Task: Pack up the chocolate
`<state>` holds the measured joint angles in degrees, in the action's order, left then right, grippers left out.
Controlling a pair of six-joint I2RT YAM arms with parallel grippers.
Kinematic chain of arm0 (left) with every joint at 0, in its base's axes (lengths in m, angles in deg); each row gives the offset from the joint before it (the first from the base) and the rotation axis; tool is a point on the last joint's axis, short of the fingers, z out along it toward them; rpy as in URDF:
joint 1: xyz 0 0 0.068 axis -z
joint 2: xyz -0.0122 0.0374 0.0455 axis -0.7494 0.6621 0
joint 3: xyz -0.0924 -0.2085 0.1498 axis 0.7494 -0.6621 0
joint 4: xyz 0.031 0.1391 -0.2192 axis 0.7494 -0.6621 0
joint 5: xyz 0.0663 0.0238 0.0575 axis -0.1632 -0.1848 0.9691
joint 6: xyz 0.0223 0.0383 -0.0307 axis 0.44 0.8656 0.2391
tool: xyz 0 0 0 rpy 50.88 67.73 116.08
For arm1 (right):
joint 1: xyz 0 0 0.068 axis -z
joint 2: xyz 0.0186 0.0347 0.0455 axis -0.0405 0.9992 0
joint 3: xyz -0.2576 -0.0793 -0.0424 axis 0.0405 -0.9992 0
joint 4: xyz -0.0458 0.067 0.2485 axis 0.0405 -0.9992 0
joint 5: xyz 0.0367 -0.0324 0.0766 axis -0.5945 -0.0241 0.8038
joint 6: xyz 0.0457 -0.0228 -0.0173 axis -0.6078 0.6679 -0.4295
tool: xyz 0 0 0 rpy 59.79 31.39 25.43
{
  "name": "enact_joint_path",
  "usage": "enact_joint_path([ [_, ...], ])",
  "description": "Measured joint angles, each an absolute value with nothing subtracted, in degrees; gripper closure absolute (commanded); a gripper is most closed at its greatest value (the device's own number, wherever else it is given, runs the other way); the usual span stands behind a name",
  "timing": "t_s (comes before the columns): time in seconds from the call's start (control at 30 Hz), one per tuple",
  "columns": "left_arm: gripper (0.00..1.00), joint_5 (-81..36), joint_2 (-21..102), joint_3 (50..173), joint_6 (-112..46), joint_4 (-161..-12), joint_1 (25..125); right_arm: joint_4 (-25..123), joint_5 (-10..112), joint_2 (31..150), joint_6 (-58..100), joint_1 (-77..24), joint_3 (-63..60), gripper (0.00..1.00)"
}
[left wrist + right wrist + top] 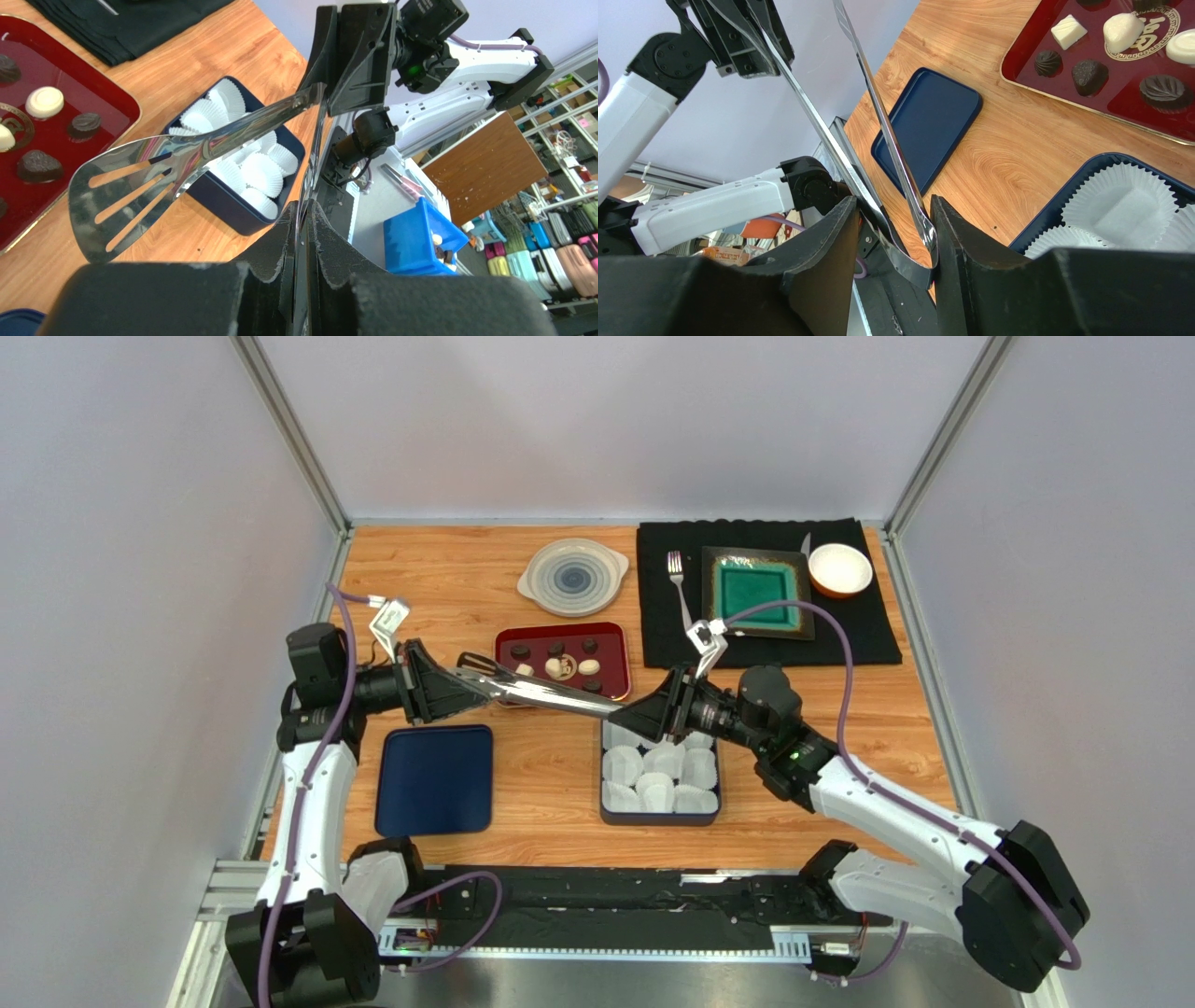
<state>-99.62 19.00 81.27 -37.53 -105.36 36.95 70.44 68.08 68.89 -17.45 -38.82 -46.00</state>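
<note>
The chocolate (561, 661) lies as dark and cream pieces in a red tray (610, 637), also seen in the left wrist view (43, 101) and the right wrist view (1120, 31). Metal tongs (554, 696) hang above the table between both arms. My left gripper (456, 686) (304, 210) is shut on one thin blade of the tongs, while the other, slotted blade (140, 182) stands free. My right gripper (657, 717) (896, 210) is closed around the bent hinge end of the tongs (878, 119), and both fingers touch its arms. A dark blue box (608, 816) of white paper cups sits below it.
A dark blue lid (435, 780) lies at front left. At the back there is a clear round lid (572, 576). A black mat (884, 616) at back right carries a fork (679, 581), a green plate (759, 594) and a white bowl (840, 569).
</note>
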Motion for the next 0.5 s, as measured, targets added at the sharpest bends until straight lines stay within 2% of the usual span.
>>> enact_joint_path([
  [0.2, 0.86, -99.8, 17.1, 78.4, -38.2, -104.6, 36.7, 65.1, 69.3, 68.1, -16.3, -37.0, -41.8, 0.76],
  [0.23, 0.83, -99.8, 16.8, 78.0, -38.2, -104.6, 36.7, 64.5, 69.3, 68.1, -16.0, -36.6, -41.0, 0.76],
  [0.27, 0.75, -99.8, 16.4, 77.5, -38.3, -104.6, 36.7, 63.8, 69.4, 68.1, -15.7, -36.2, -40.0, 0.77],
  [0.37, 0.65, -100.0, 15.7, 75.8, -39.5, -103.6, 36.9, 62.6, 70.2, 68.1, -15.2, -35.1, -36.6, 0.81],
  [0.5, 0.61, -99.8, 15.8, 73.6, -44.0, -98.9, 37.6, 62.5, 73.7, 68.1, -15.1, -33.2, -30.8, 0.86],
])
